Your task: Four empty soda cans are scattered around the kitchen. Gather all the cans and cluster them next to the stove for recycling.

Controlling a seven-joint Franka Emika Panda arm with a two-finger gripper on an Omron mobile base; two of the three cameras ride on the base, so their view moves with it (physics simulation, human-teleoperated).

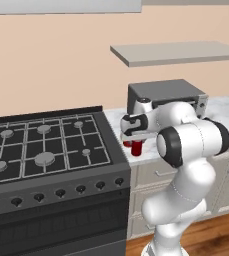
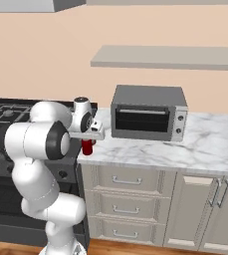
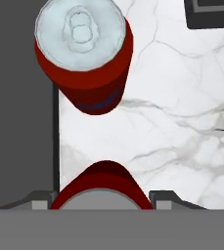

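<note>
The stove (image 1: 46, 150) takes up the left of the left base view, black, with grid grates, grey burners and a row of knobs along its front. Just to its right runs the white marble desk (image 2: 205, 144), set on grey-beige drawers and cabinet doors. On the desk, against the peach wall, stands a grey toaster oven (image 2: 148, 113) with a dark glass door, and above it a plain shelf (image 2: 165, 56) is fixed to the wall.

The white arm (image 1: 188, 145) bends over the corner of the desk nearest the stove, with the hand (image 3: 103, 199) pointing down there. The hand is clenched on a red can (image 3: 102, 183): in the hand view this can fills the gap between the two dark fingertips, its red side bulging up from the bottom edge. In the base views a red can (image 1: 136, 148) shows just under the hand, at the desk's edge beside the stove; whether it touches the marble I cannot tell.

A second red can (image 3: 83, 56) with a silvery top stands upright on the desk in the hand view, right at the seam where the marble meets the dark side of the stove. It is close to the held can but apart from it.
</note>
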